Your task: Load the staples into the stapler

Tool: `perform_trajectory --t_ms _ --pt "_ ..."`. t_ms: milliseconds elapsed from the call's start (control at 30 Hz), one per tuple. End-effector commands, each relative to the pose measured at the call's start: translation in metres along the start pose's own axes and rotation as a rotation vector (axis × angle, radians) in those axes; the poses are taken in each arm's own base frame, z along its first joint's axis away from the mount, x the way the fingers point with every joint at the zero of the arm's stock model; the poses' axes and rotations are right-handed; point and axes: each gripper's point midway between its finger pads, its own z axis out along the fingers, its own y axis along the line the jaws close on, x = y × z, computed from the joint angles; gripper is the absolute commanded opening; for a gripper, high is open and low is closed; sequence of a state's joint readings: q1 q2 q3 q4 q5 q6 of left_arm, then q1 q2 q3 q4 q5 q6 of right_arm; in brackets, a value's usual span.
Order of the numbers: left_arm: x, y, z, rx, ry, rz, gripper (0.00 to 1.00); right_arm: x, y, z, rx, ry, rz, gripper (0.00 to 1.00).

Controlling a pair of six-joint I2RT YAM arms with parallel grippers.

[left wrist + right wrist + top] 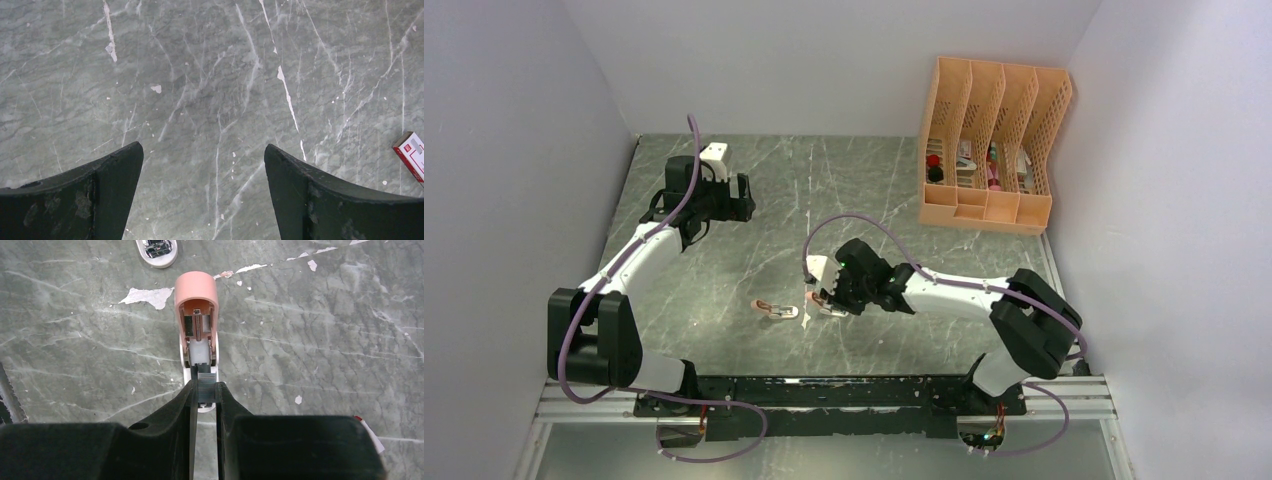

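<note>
My right gripper is shut on a short silvery staple strip and holds it over the open channel of a salmon-pink mini stapler, which lies open on the table with its pink lid folded away from me. In the top view the right gripper is low over that stapler. A second stapler lies just left of it; its silver end shows in the right wrist view. My left gripper is open and empty at the far left. The red-and-white staple box lies right of its fingers.
A peach perforated desk organizer with small items stands at the back right against the wall. White worn patches mark the grey marble table near the staplers. Walls close in on three sides.
</note>
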State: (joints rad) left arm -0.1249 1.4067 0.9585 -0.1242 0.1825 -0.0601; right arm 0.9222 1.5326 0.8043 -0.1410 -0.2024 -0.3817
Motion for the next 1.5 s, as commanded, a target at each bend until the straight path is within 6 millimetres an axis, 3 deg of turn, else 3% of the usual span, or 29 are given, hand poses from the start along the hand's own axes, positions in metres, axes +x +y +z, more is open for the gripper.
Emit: perform_trajectory --t_ms 0,700,1467 --pt "-0.019 -0.002 0.001 0.023 -0.047 -0.002 0.95 -0.008 0.002 0.003 -0.011 -0.018 -0.016 0.18" --pt "-0.019 -0.001 0.001 0.023 -0.045 -0.001 0.95 0.003 0.002 0.007 -0.007 0.016 -0.02 0.17" --pt "-0.019 -0.002 0.002 0.029 -0.043 -0.005 0.95 -0.004 -0.002 0.002 0.02 -0.013 -0.026 0.17"
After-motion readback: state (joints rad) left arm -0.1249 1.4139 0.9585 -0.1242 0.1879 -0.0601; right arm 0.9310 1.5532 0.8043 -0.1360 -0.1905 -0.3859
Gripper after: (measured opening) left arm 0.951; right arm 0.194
